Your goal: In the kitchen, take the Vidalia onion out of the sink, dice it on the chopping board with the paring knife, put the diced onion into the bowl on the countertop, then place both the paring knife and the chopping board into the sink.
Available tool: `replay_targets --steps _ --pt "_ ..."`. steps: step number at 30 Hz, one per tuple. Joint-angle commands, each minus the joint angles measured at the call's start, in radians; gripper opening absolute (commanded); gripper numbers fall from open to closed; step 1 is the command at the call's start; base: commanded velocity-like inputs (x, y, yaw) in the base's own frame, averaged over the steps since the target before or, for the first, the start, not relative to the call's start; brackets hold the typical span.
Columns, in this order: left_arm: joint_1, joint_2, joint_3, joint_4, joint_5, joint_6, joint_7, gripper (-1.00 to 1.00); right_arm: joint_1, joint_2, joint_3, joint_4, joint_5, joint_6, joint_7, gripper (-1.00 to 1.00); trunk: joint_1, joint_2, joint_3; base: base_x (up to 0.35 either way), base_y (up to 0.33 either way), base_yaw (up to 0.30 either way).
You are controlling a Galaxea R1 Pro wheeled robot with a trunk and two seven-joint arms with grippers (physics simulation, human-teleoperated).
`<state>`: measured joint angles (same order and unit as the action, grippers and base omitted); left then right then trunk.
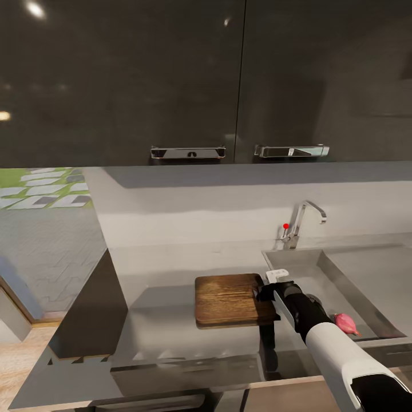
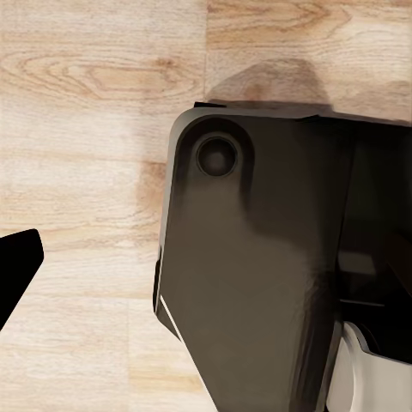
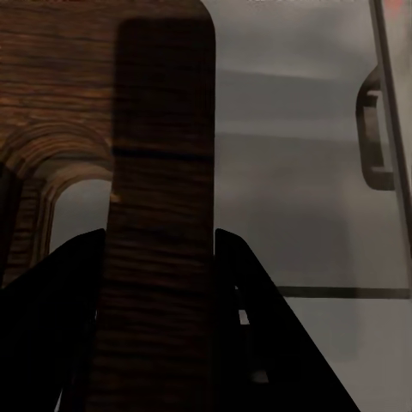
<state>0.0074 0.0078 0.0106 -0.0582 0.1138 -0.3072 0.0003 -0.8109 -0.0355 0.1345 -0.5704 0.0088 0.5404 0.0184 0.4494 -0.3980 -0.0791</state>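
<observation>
Glossy black cabinets (image 1: 171, 74) hang above my grey counter (image 1: 166, 320). Set into it, the steel sink (image 1: 366, 274) serves as landmark, its chrome tap (image 1: 300, 220) at the back rim. The brown chopping board (image 1: 229, 298) lies just left of the sink. My right jaws (image 3: 159, 283) are closed on the board's handle end nearest the sink. The pink Vidalia onion (image 1: 345, 323) rests inside the sink, near its front. My left jaws (image 2: 13, 275) hang over wood-plank floor (image 2: 86, 129); I cannot tell their state
</observation>
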Motion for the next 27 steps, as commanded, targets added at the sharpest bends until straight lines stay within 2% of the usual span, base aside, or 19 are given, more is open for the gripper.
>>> replay_targets --steps 1,3,4,27 --pt "0.0 0.0 0.0 -0.002 0.006 -0.001 0.0 1.0 -0.001 -0.001 0.005 -0.002 0.001 0.006 0.001 -1.0 0.001 -0.002 -0.002 0.0 0.0 0.0" --pt "0.0 0.0 0.0 -0.002 0.006 -0.001 0.0 1.0 -0.001 -0.001 0.005 -0.002 0.001 0.006 0.002 -1.0 0.001 -0.002 -0.002 0.0 0.0 0.0" --pt "0.0 0.0 0.0 -0.002 0.006 -0.001 0.0 1.0 -0.001 -0.001 0.005 -0.002 0.001 0.006 0.002 1.0 0.001 -0.002 -0.002 0.0 0.0 0.0" --pt "0.0 0.0 0.0 -0.002 0.006 -0.001 0.0 1.0 -0.001 -0.001 0.005 -0.002 0.001 0.006 0.002 1.0 0.001 -0.002 -0.002 0.0 0.0 0.0"
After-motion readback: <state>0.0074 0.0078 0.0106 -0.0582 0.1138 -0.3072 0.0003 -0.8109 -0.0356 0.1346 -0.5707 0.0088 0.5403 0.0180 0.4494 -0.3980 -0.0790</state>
